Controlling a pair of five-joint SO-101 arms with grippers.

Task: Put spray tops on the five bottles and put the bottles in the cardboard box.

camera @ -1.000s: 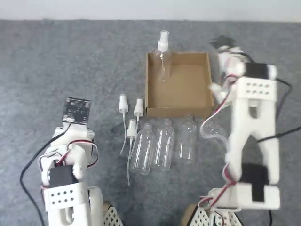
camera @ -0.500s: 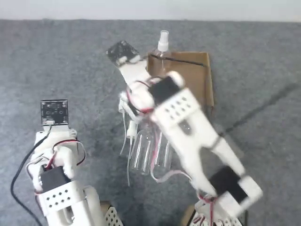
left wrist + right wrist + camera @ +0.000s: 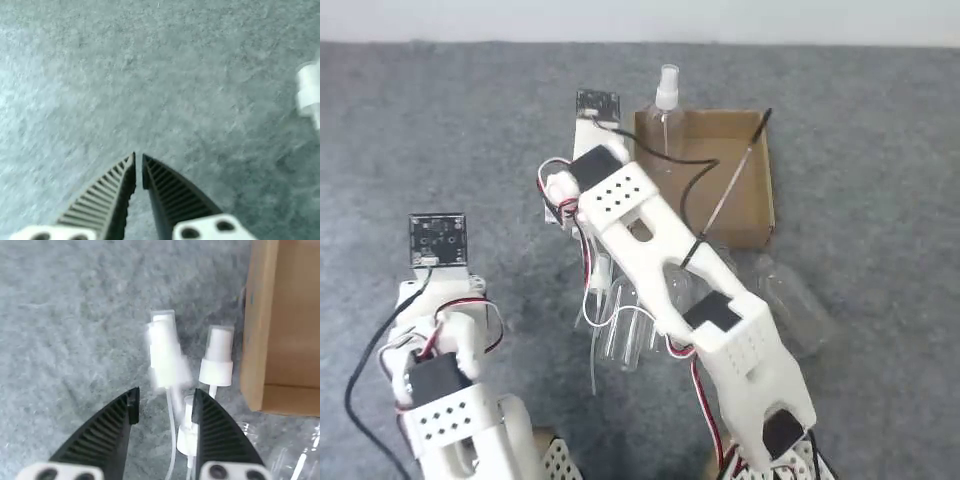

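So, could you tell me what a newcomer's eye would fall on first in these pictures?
The right arm slants across the grey table, partly covering the clear bottles, and the right gripper hangs open above the loose spray tops beside the cardboard box. One capped bottle stands in the box's far left corner.

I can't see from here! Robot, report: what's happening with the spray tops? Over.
Right gripper open above loose spray tops. Left gripper shut over bare carpet. One capped bottle stands in cardboard box. Nothing in the way.
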